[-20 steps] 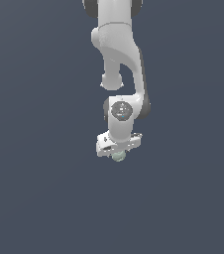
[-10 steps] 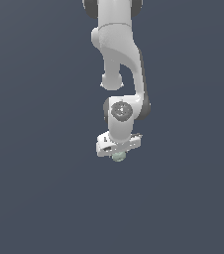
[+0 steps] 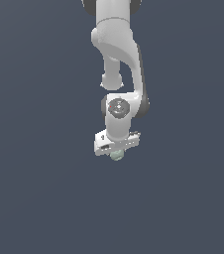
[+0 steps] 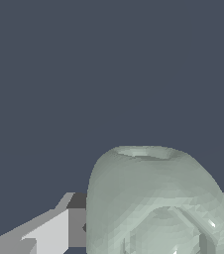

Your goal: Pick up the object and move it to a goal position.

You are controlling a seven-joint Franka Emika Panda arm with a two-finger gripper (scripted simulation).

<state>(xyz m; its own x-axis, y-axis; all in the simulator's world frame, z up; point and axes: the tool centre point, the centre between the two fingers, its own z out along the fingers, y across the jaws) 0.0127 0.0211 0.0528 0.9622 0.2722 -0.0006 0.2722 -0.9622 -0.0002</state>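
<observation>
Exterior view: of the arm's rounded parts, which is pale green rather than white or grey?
The small ball directly beneath the white gripper bar; the joint disc above is grey with a light centre.

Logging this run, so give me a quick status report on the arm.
Gripper shut on the ball, which fills the lower middle and right of the wrist view. Nothing else in sight around it.

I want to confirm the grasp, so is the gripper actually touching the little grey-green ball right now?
Touching. In the exterior view the ball sits tucked directly under the gripper bar with no gap; the wrist view shows it filling the space beside a finger.
</observation>
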